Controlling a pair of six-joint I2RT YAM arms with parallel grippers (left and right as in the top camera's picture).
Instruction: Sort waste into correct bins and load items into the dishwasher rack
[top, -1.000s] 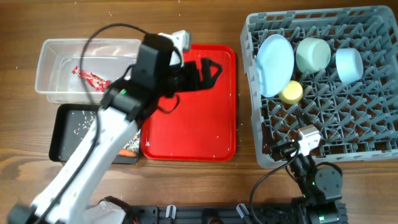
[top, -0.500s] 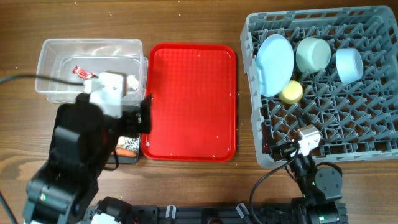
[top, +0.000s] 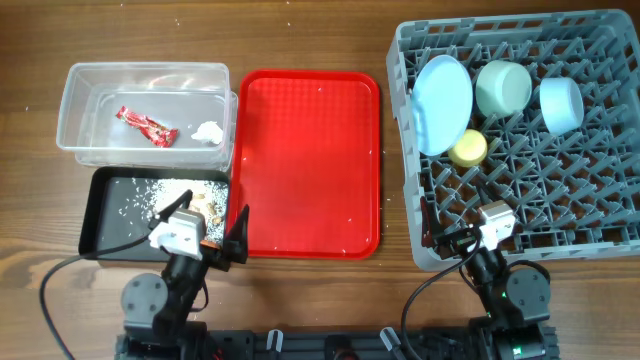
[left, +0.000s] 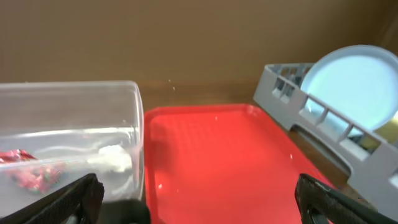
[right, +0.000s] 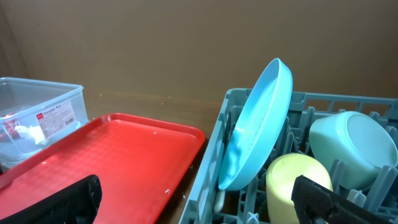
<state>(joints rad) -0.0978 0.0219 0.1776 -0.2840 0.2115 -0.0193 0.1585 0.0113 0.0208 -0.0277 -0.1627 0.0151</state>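
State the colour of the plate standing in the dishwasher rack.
The plate is light blue, clearest in the right wrist view.

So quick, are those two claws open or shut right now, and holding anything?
Left gripper: open, holding nothing.
Right gripper: open, holding nothing.

No wording can be read with certainty. A white paper label (right: 55, 113) on the wall of the clear rectangular plastic bin (right: 37, 99) carries a red mark and lines of small print, too blurred to make out. The red foil snack wrapper (top: 146, 125) lying in that bin shows pale printing, also illegible.
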